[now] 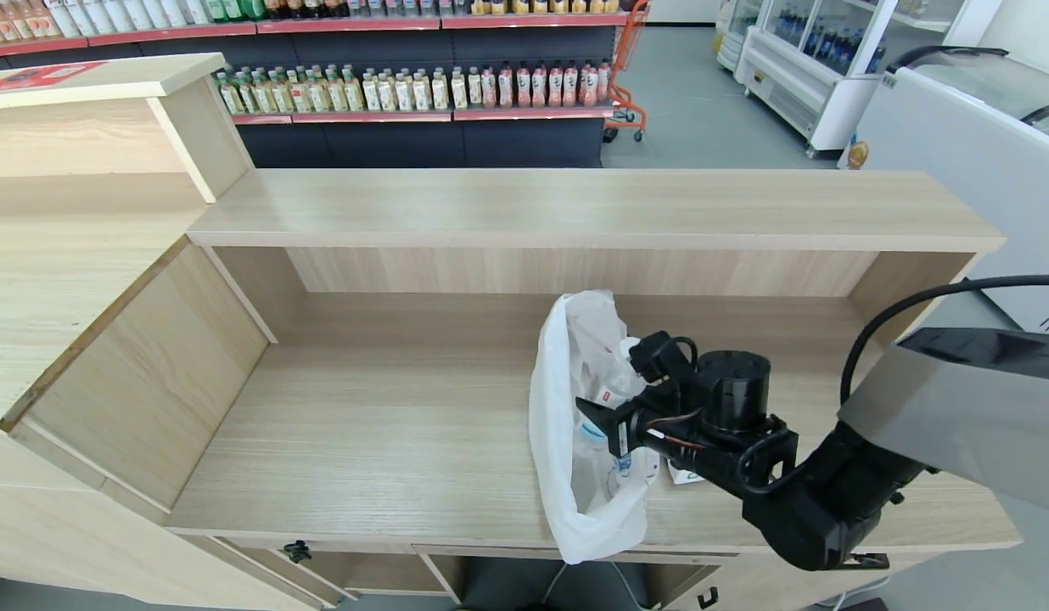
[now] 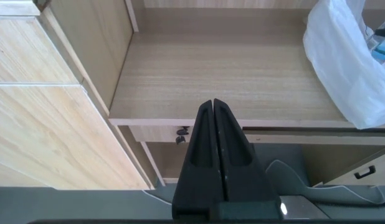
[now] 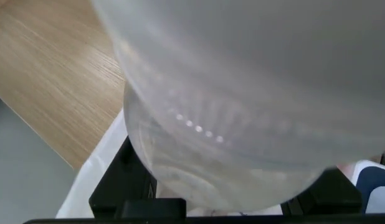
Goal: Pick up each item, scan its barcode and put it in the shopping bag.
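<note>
At the white shopping bag [image 1: 558, 441], right jaws pinch a clear bottle [image 3: 242, 124]; left jaws pressed together.

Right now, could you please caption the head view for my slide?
Right gripper holds a clear bottle at the mouth of the white shopping bag on the wooden counter.

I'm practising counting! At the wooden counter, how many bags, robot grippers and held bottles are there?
White plastic shopping bag: 1
Black robot grippers: 2, left gripper, right gripper
Clear plastic bottle, held: 1
Total: 4
</note>
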{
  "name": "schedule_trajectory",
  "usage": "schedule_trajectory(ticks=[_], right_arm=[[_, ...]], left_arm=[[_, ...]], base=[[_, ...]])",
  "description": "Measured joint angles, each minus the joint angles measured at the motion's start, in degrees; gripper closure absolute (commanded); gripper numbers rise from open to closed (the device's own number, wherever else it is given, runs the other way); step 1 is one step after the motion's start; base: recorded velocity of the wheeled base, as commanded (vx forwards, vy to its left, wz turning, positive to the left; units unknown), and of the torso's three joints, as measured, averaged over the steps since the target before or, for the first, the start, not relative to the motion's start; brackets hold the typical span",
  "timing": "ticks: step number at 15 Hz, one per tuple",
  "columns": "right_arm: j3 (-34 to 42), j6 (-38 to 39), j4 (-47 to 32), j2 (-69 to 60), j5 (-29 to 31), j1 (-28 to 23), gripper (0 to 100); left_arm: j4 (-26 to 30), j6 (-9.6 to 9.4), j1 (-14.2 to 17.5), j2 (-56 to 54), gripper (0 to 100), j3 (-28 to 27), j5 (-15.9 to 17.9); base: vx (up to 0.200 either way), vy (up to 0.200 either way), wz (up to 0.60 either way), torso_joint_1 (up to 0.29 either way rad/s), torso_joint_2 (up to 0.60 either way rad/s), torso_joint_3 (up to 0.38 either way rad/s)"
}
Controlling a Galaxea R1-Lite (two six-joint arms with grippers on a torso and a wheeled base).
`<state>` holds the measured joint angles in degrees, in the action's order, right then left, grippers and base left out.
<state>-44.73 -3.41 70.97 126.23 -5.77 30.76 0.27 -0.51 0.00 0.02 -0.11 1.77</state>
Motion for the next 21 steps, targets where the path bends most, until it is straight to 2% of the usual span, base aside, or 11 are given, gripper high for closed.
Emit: schedule_trajectory(ticks=[5, 6, 15, 21], right_arm=[[-5.57, -4.96, 1.83, 8.61, 0.02, 0.09, 100], [-6.42, -6.19, 2.05, 9.87, -0.02, 0.11, 0], [-5.99, -9.09, 3.01, 10.37, -1.01, 0.06, 0], [4.52, -3.91, 0.82, -1.07, -1.84, -1.27, 0]], left_arm=[[0.00, -0.02, 0.00, 0.00, 100, 0.00, 0.00], [0.00, -0.02, 0.00, 0.00, 100, 0.00, 0.00], [0.00, -0.02, 0.00, 0.00, 100, 0.00, 0.00], [0.00, -0.02, 0.00, 0.00, 100, 0.00, 0.00]], base=[[0.000, 0.000, 0.00, 0.000, 0.00, 0.000], [0.000, 0.000, 0.00, 0.000, 0.00, 0.000], [0.000, 0.000, 0.00, 0.000, 0.00, 0.000], [0.000, 0.000, 0.00, 0.000, 0.00, 0.000]])
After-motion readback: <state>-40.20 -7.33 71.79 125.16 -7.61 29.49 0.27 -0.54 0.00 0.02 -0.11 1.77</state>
